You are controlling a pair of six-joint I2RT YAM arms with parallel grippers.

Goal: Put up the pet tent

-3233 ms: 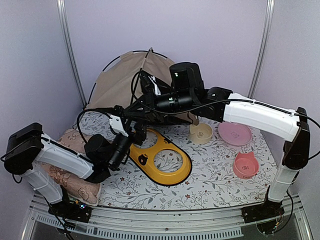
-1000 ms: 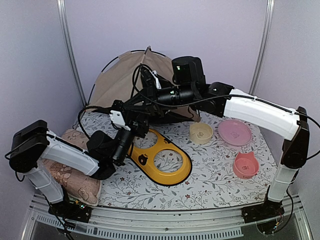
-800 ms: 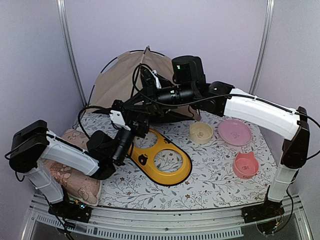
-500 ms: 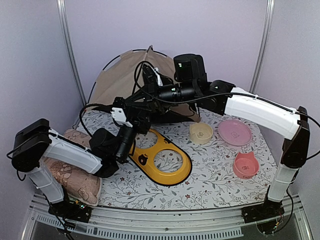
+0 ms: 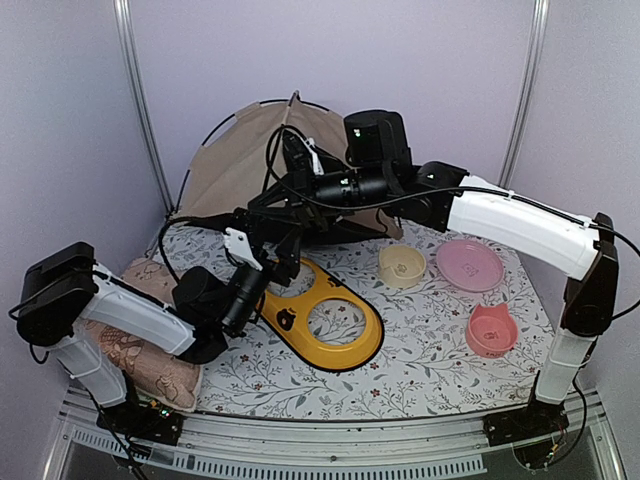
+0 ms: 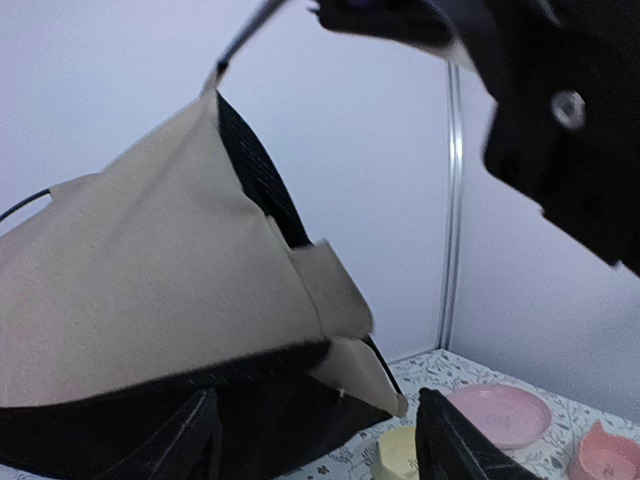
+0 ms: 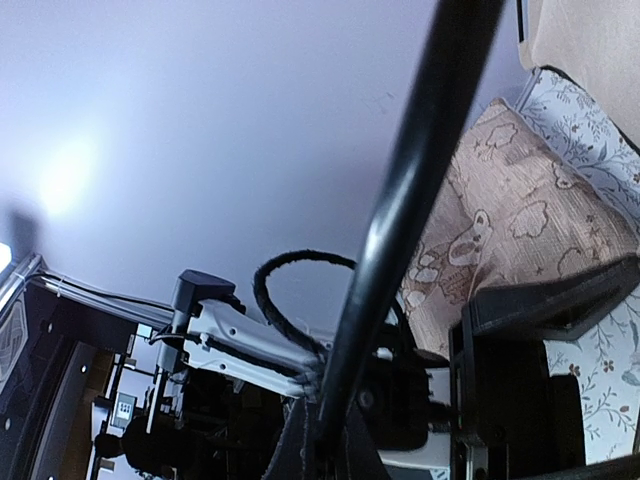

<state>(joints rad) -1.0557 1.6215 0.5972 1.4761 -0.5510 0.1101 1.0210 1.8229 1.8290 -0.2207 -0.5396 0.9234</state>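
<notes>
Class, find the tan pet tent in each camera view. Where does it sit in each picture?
Top view: pet tent at the back, left of centre.
Left wrist: fills the left half.
Right wrist: just a tan corner, top right.
Shared landmark: the flowered mat, in all three.

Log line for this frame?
left tool: open, empty, facing pet tent | right tool: shut on tent pole
</notes>
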